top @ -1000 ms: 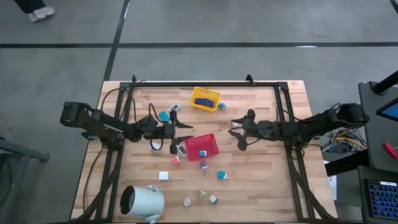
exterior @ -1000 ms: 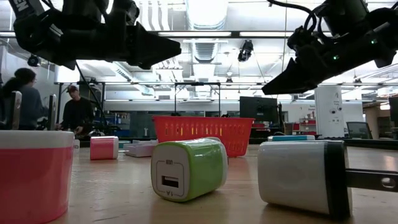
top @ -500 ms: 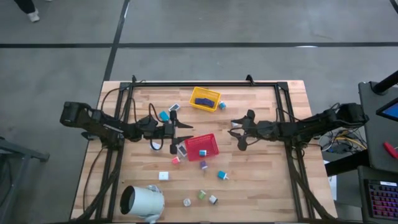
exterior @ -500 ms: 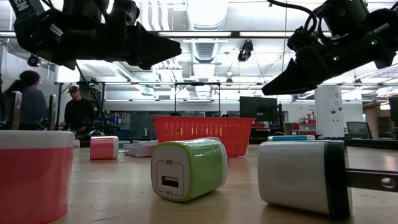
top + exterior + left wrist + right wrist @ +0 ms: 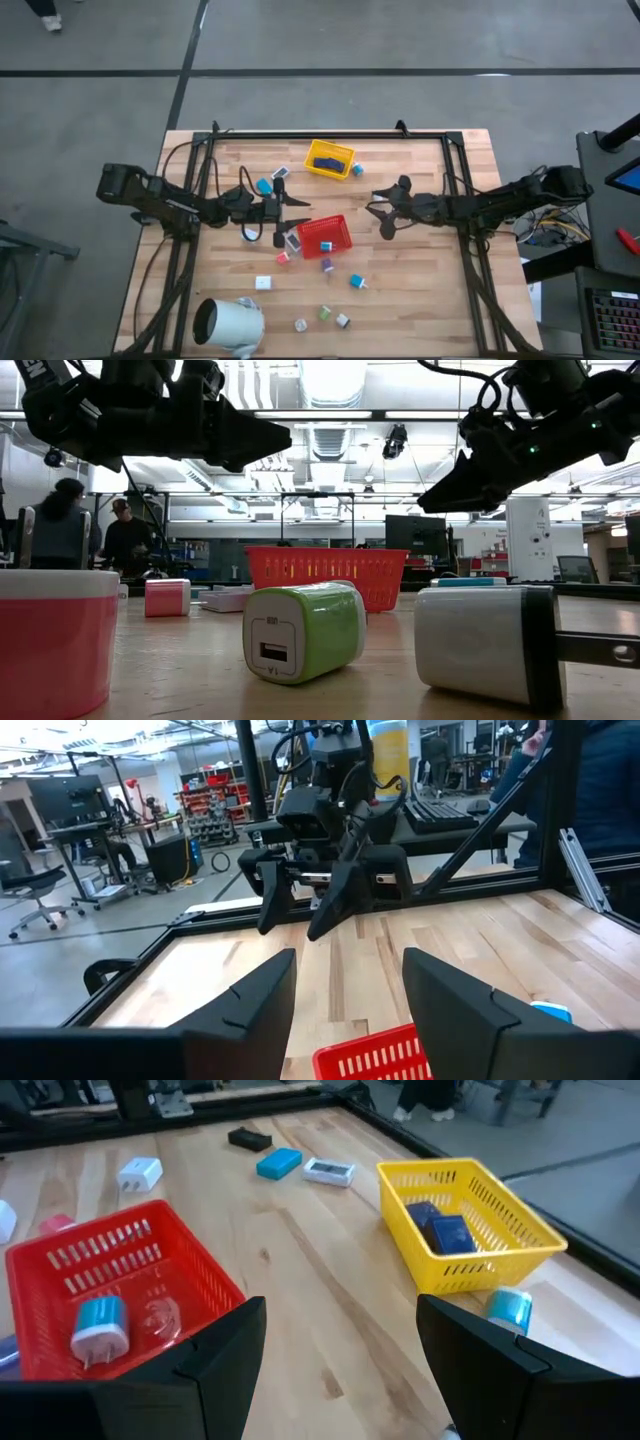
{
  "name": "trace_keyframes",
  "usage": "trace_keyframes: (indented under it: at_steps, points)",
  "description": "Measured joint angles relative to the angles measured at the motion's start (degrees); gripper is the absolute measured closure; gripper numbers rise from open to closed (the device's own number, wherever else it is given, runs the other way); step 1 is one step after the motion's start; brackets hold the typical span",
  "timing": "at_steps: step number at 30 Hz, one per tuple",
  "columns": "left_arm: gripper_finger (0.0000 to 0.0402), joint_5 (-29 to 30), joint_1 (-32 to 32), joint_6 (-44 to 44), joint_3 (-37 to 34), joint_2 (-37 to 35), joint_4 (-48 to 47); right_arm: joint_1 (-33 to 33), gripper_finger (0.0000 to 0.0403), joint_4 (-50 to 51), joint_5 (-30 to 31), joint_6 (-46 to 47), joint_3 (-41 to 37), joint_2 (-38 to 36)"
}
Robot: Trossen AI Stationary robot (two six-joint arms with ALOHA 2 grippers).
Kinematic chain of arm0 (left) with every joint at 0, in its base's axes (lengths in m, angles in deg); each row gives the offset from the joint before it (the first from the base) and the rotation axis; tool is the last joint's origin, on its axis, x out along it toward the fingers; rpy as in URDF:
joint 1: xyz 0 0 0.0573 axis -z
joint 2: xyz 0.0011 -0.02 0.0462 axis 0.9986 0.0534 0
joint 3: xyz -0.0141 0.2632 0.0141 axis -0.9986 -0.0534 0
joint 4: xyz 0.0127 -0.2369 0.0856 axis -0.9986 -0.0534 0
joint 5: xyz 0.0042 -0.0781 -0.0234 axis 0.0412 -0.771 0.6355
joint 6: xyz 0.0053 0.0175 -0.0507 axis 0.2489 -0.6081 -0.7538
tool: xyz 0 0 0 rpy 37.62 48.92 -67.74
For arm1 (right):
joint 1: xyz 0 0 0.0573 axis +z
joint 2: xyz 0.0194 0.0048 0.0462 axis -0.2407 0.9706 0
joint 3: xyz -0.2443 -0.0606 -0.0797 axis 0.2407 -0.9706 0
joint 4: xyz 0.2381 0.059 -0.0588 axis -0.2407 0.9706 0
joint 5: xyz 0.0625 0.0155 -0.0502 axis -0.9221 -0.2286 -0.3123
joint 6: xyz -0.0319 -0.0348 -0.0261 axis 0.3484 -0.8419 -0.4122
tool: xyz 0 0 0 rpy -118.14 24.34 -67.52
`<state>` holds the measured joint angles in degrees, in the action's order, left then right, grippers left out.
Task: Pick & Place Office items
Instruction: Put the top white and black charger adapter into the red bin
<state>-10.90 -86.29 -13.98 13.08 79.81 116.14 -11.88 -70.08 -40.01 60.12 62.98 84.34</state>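
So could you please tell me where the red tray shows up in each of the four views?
High view: the red tray lies mid-table, between the two arms.
Low view: it sits in the middle distance, behind the green piece.
Left wrist view: only its rim shows at the bottom edge, between the fingers.
Right wrist view: it is on the left, holding a teal piece.
Shared landmark: the yellow tray, seen in the high and right wrist views.

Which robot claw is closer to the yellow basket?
The right gripper is a bit closer, off the yellow basket's right side. The left gripper sits farther, by the red tray.
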Motion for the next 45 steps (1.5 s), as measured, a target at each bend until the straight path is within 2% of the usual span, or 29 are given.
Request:
trace_keyframes:
  at_steps: [7,11,15,20,28,38,42,45]
  points:
    - [0.0215,0.0,0.0,0.0,0.02,0.0,-0.39,0.0,0.0149,18.5,-0.92,2.93,6.57,0.0]
    - [0.0215,0.01,0.0,0.0,0.02,0.0,-0.4,-0.12,0.0149,24.01,-1.59,3.11,10.07,0.0]
    - [0.0215,0.01,0.0,0.01,0.04,0.0,-0.4,-1.62,0.0149,30.32,-5.55,3.27,13.56,0.0]
    - [0.0215,0.01,0.0,0.02,0.04,0.0,-0.41,-4.62,0.0151,38.54,-6.39,7.57,16.44,0.0]
    - [0.0215,0.01,0.0,0.02,0.04,0.0,-0.41,-11.3,0.0168,44.47,-7.7,17.52,16.32,0.0]
    - [0.0215,0.01,0.0,0.24,0.04,0.0,-0.39,-17.49,0.0172,46.69,-20.43,20.66,16.11,1.02]
    - [0.0215,0.01,-0.04,0.46,0.04,0.0,-0.39,-19.07,0.0169,47.92,-24.72,21.13,16.36,3.86]
    - [0.0215,0.01,-0.04,0.48,0.04,0.0,-0.39,-19.5,0.0162,50.28,-25.62,21.13,18.51,7.39]
